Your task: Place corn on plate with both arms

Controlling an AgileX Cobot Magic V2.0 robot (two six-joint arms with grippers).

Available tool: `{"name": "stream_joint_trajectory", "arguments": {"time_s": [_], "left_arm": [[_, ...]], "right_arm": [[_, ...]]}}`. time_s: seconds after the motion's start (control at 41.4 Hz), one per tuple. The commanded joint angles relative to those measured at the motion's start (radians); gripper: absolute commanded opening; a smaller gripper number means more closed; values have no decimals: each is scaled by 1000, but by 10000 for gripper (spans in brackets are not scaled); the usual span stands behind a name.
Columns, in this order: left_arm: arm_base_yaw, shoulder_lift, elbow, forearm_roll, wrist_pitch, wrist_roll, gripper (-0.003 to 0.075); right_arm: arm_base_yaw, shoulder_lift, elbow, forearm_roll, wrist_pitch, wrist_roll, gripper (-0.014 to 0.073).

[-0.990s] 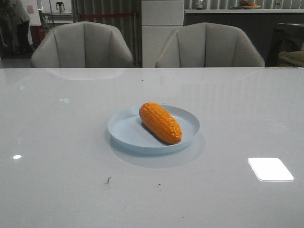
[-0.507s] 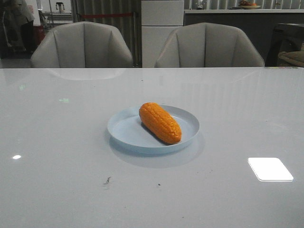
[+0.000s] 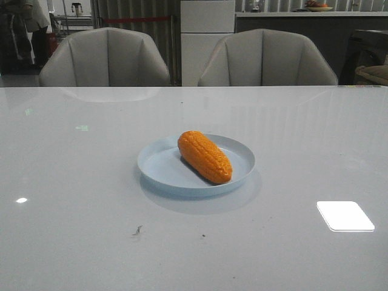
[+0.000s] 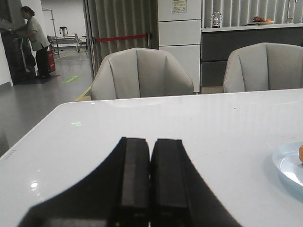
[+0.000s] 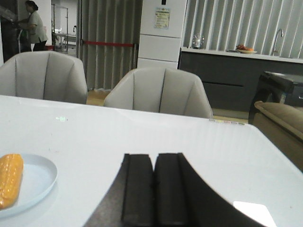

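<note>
**Corn resting on the blue plate, both grippers closed and empty**

From my front camera I see the orange corn [image 3: 205,156] lying on its side inside the pale blue plate [image 3: 159,165], near the middle of the glossy white table [image 3: 73,182]. The cob runs diagonally, its blunt end toward the far rim and its narrower end toward the near right rim. Neither arm shows in this view.

On my left wrist camera, the left gripper [image 4: 150,177] has its two black fingers pressed together with nothing between them, held above bare table well apart from the plate. On my right wrist camera, the right gripper [image 5: 154,187] is likewise pressed together and empty. Two grey chairs [image 3: 106,57] stand behind the table.
</note>
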Motion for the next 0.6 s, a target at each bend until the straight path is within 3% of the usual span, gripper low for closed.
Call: {"name": "stream_joint_trajectory", "arguments": {"time_s": [0.0,0.266,0.58], "left_arm": [[2,-16,37,-9,-82,-11,96],[2,-16,37,-9,-82,-11,96],[2,-16,37,-9,-82,-11,96]], "right_arm": [[-6,-20,-1,3,-53,-2,57],[-6,-20,-1,3,84,-2,57],[-6,-20,-1,3,88,-2,57]]}}
